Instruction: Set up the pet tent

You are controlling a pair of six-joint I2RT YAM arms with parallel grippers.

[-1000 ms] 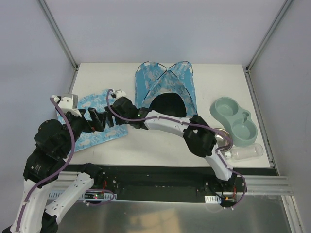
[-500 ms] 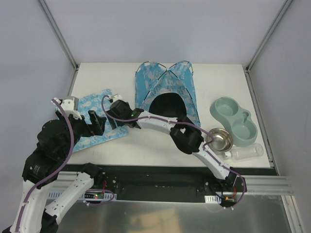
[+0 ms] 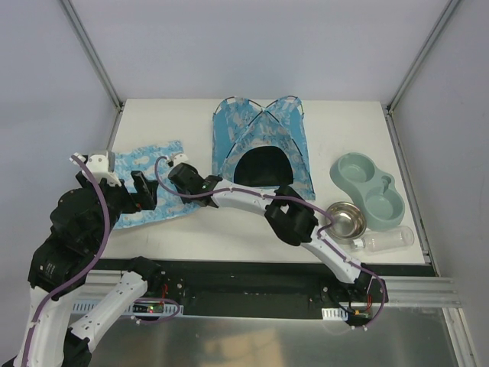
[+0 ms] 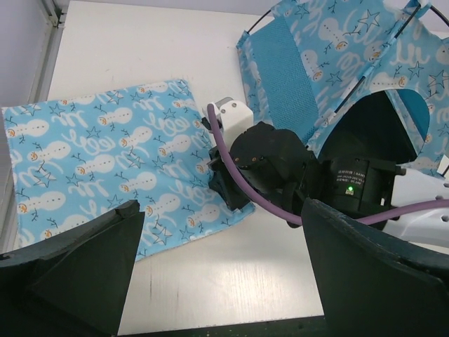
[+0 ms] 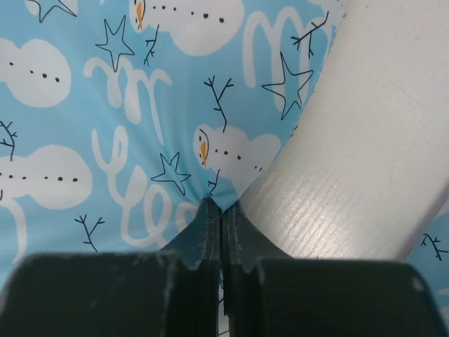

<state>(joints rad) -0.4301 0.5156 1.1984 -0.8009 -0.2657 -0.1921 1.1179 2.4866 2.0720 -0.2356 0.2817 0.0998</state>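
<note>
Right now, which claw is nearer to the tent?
Right. The right claw pinches the mat just left of the tent; the left claw hangs open farther left, over the mat.

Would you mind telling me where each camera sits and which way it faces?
Top external: above and behind the bases, looking down on the table; the left arm and right arm show.
Left wrist: on the left arm, looking across the mat toward the pet tent; the open left gripper frames the bottom.
Right wrist: close over the mat, looking down; the right gripper, shut on the mat's edge, fills the bottom.
Shared: top external and left wrist both show the right gripper at the mat.
</note>
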